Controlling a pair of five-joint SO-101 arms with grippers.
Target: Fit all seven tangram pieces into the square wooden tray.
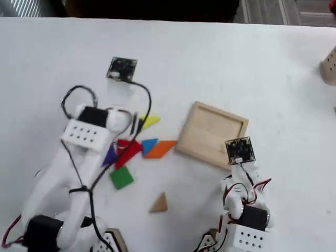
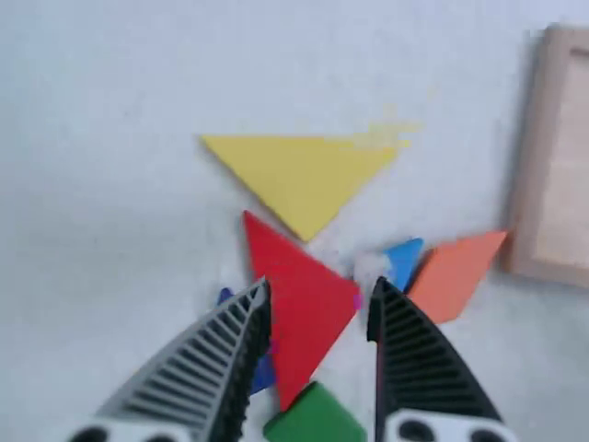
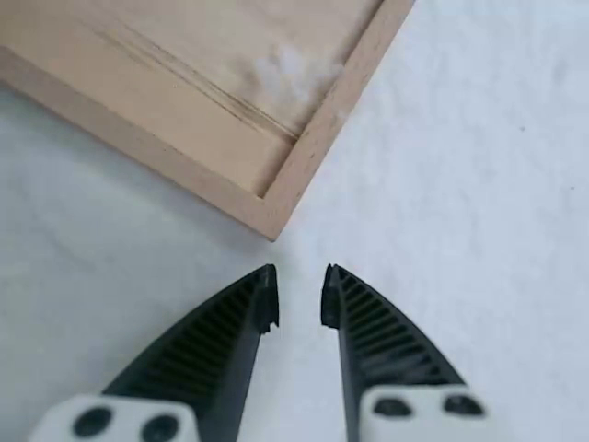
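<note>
Early step: first piece not yet lifted. Nothing inside the tray (image 1: 207,134); all seven pieces loose on the surface (image 1: 236,58), left of the tray.

Farthest from the tray, a purple piece (image 1: 109,155), half hidden under the left arm. Just nearer, a green square (image 1: 122,178). Next, a red triangle (image 2: 299,304), hard against the purple; touching or overlapping, cannot tell. Left jaws roughly half open, one tip on either side of the red triangle, gripping nothing. Past the red, a yellow triangle (image 1: 149,121). Closer to the tray, a blue piece (image 1: 149,144) touching an orange parallelogram (image 1: 161,148), the orange just beside the tray's left rim. Apart from that cluster, left of the tray and nearer the arms' bases, a tan triangle (image 1: 159,203) on its own.

At the tray's near corner, right jaws parted only slightly, empty, tips just off the corner and clear of the wood.

Likely next: move left to the purple piece, close on it, lift clear of the red neighbour, carry across to the tray, set flat into a corner. Calls for a square grip on thin edges, and perhaps the right jaws steadying the tray against sliding.
</note>
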